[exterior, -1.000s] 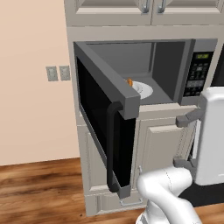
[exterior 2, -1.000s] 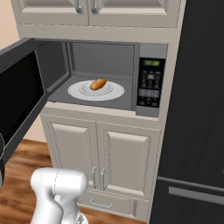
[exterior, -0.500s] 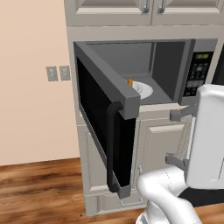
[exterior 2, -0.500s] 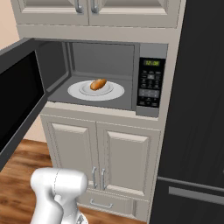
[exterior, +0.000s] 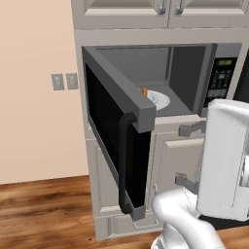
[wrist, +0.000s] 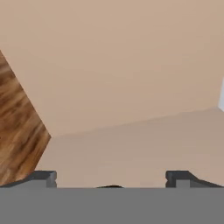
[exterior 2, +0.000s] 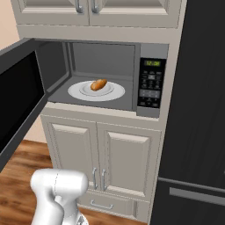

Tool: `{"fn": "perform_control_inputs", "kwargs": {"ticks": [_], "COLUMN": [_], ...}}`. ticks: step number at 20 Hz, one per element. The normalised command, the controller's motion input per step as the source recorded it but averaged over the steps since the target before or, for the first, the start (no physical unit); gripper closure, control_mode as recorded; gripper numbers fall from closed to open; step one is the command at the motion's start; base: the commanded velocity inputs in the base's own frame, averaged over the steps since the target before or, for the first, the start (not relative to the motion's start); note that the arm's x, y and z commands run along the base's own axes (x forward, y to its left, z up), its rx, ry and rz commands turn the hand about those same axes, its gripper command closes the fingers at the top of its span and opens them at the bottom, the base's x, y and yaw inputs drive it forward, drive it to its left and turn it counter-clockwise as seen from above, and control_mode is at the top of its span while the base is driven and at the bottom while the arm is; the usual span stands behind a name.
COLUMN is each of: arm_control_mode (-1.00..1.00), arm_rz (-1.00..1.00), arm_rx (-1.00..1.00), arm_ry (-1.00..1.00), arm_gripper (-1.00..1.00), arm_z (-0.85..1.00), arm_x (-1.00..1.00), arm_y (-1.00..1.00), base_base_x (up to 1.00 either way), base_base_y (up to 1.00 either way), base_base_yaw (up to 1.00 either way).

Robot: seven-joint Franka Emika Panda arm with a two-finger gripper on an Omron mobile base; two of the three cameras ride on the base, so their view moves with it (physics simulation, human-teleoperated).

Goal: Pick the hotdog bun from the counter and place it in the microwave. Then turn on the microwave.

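Pincer: the pincer [wrist: 111, 179] stands released, its two dark fingertips [wrist: 43, 177] wide apart with nothing between them; in the hand view it faces a bare beige wall [wrist: 122, 65], with a wedge of wood floor [wrist: 17, 127] at the left edge.
Arm: the white arm [exterior: 223, 165] rises at the lower right of the left base view, in front of the pale cabinet doors [exterior 2: 105, 162] below the microwave.
Hotdog bun: the hotdog bun [exterior 2: 99, 84] lies on a white plate [exterior 2: 79, 92] inside the microwave [exterior 2: 132, 74], roughly at the plate's middle; in the left base view just an orange end of it [exterior: 144, 90] peeks over the door's top edge.
Bun and pincer: well apart; the pincer looks at wall and floor, not into the oven cavity.
Microwave door: the door [exterior: 114, 141] hangs swung wide open to the left, black handle [exterior: 124, 165] facing outward.
Keypad: the dark keypad [exterior 2: 150, 85] with a green display [exterior 2: 152, 63] sits right of the cavity.
Fridge: a tall black fridge [exterior 2: 197, 110] stands just beside the microwave column on the right.
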Motion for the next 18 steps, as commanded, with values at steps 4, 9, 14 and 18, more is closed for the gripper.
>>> {"fn": "perform_control_inputs", "kwargs": {"ticks": [4,9,14,18], "arm_control_mode": [-1.00,-1.00,-1.00,-1.00], "arm_rz": [-0.10,-0.11,-0.14,-0.15], "arm_rx": [0.06,0.04,0.00,0.00], "arm_ry": [-0.01,-0.03,0.00,0.00], "arm_gripper": [-1.00,-1.00,-1.00,-1.00], "arm_z": [-0.39,-0.37,-0.37,-0.35], "arm_x": [0.03,0.10,0.25,0.28], "arm_y": [0.25,0.23,0.23,0.23], "base_base_x": [0.00,0.00,0.00,0.00], "base_base_y": [0.00,0.00,0.00,0.00], "base_base_yaw": [0.00,0.00,0.00,0.00]}}
